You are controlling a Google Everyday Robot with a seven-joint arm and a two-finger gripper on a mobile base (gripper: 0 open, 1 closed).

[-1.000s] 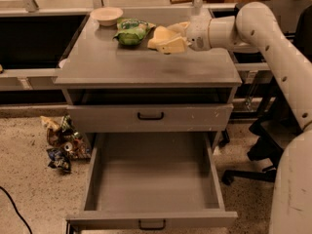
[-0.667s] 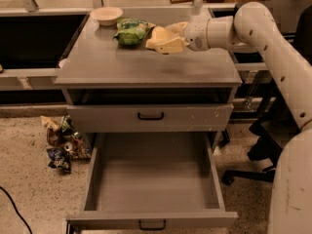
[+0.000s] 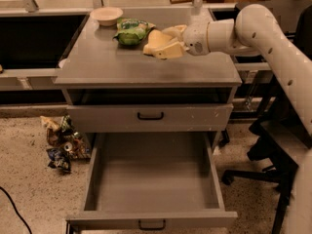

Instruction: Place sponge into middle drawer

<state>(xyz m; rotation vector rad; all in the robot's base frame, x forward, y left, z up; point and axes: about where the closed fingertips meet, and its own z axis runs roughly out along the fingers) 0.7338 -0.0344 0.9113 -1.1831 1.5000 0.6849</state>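
Cabinet top [image 3: 146, 69] w/ claw [image 3: 171, 42] gripping sponge [image 3: 155, 42]; middle drawer [image 3: 151, 184] open below.

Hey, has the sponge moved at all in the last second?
Yes, slightly left: the sponge, at the gripper over the cabinet top, is now closer to the green snack bag, which has stayed put.

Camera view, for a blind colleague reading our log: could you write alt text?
The robot's claw grips the pale yellow sponge over the grey cabinet top, beside a green snack bag and a small bowl. Below, the middle drawer is pulled wide open; the drawer above it is shut.
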